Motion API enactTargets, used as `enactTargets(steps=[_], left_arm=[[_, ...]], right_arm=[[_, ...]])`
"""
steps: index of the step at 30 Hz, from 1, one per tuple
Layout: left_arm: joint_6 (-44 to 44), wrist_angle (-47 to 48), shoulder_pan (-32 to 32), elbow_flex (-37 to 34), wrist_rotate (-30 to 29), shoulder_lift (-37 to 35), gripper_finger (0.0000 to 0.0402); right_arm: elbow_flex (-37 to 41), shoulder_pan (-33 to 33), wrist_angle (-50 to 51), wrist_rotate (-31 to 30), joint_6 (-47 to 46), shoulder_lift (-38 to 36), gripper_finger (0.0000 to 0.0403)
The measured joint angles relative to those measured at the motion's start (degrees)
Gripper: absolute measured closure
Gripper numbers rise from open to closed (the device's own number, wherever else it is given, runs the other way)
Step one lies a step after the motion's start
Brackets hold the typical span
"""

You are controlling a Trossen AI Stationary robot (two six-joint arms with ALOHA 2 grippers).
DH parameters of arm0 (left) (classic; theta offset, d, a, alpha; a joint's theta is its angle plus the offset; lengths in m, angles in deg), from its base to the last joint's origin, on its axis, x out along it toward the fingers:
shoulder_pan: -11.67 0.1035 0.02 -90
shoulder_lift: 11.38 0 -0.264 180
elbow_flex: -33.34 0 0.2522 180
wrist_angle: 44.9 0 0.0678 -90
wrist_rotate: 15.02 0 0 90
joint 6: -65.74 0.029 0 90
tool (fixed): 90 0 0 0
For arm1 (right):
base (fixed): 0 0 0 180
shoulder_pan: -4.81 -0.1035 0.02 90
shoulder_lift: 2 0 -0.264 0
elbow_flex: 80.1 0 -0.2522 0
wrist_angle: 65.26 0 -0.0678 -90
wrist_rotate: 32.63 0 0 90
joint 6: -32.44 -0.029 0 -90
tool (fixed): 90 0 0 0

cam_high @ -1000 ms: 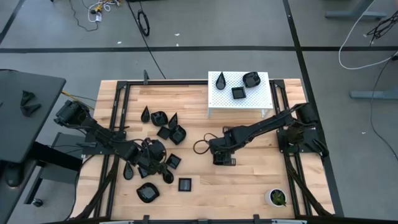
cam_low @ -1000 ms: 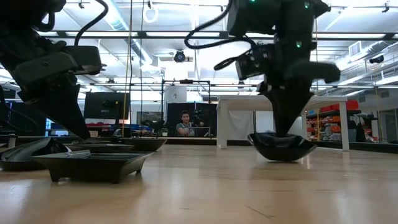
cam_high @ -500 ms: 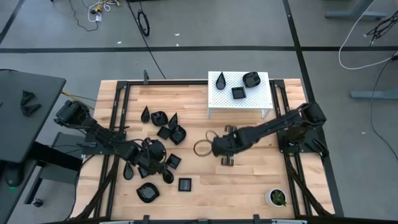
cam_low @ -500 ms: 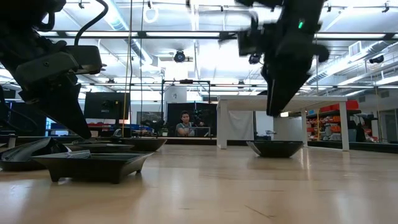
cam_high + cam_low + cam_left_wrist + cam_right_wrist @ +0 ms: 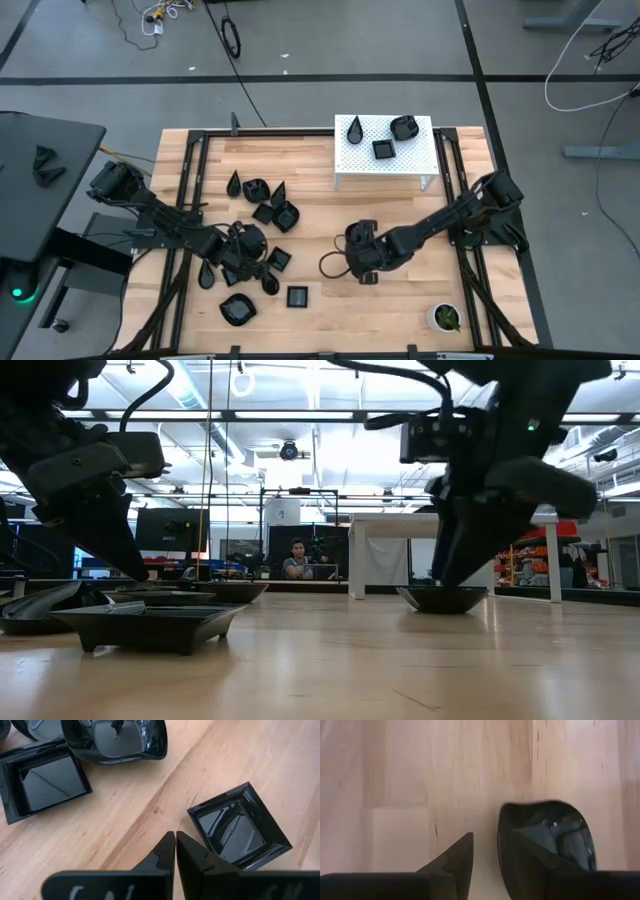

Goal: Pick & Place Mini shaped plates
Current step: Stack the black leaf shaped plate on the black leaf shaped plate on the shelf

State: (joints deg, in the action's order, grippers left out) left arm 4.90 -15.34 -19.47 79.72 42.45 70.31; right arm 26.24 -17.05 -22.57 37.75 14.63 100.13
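Several glossy black mini plates [image 5: 262,212] lie clustered on the wooden table's left half. My left gripper [image 5: 175,839] hovers shut among them, beside a square plate [image 5: 239,827]. Near the table's middle a rounded plate [image 5: 555,837] rests flat on its base [image 5: 443,600]. My right gripper [image 5: 487,862] stands open over it, one finger [image 5: 532,865] above its hollow and the other [image 5: 455,865] outside its rim. Three more plates sit on a white perforated stand [image 5: 352,158] at the back. My right gripper comes at the rounded plate's rim [image 5: 504,827] from above, slanting down, its fingers on either side of that rim. I cannot tell whether either finger touches the plate, which lies flat on the table.
A small white pot with a green plant [image 5: 445,317] stands near the front right corner. A dark cable loop [image 5: 330,265] hangs beside my right gripper. Bare wood lies between the plate cluster and the right arm. A person sits in the room far behind the table.
My right gripper has opened and let go of the rounded plate, which was tilted in its hold and now rests flat on the table. The gripper rose clear, then swung toward the near edge and came down over the plate again, tipping more steeply.
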Motion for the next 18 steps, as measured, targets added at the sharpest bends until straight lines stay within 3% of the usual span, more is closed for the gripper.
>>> enactTargets(steps=[14, 18], left_arm=[[0.02, -0.17, 0.0, 0.0, -0.25, 0.0, 0.0383], [0.02, -0.15, 0.0, 0.0, -0.25, 0.0, 0.0383]], right_arm=[[3.65, 1.44, -4.55, 0.66, 1.45, 0.02, 0.0388], [3.66, 1.08, -4.32, 0.5, 2.28, -0.73, 0.0397]])
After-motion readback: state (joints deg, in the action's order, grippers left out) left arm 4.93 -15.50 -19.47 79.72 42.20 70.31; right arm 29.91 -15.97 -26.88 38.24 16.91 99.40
